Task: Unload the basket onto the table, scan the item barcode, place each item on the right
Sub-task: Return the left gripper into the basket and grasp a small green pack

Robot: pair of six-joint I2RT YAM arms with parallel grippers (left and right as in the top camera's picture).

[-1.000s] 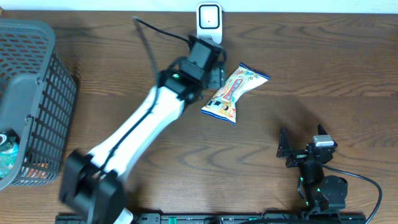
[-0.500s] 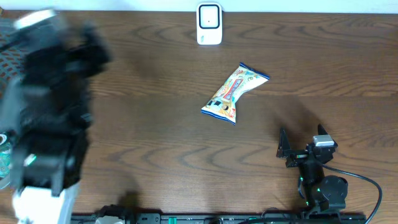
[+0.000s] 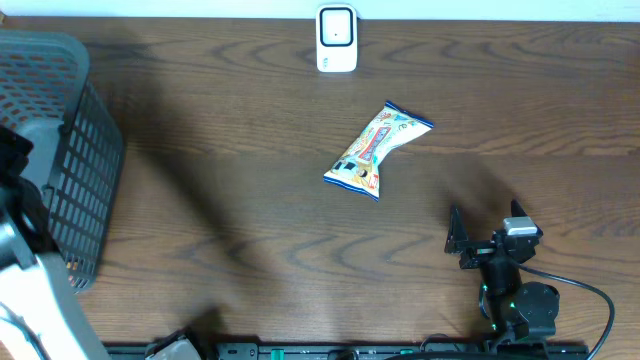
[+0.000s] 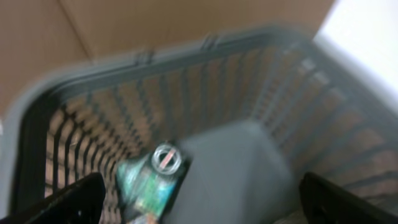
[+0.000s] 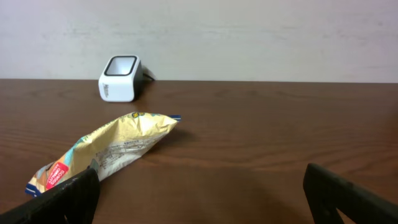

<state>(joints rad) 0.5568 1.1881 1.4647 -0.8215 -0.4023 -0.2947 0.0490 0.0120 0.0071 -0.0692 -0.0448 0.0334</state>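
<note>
Both jaws stand wide apart and empty; the snack packet (image 5: pixel 106 152) lies on the tabletop (image 5: pixel 261 155) ahead-left of the right jaws, likely light, crinkly and slippery, best pinched at its crimped end.

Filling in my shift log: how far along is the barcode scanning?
How far along is unclear: one snack packet lies on the table near the scanner, untouched; whether it was scanned cannot be told. In hand: the left end effector hangs open over the basket, above a green item inside. Left to do: grasping the snack packet, and scanning it if that has not happened. The right end effector sits open, idle.
</note>
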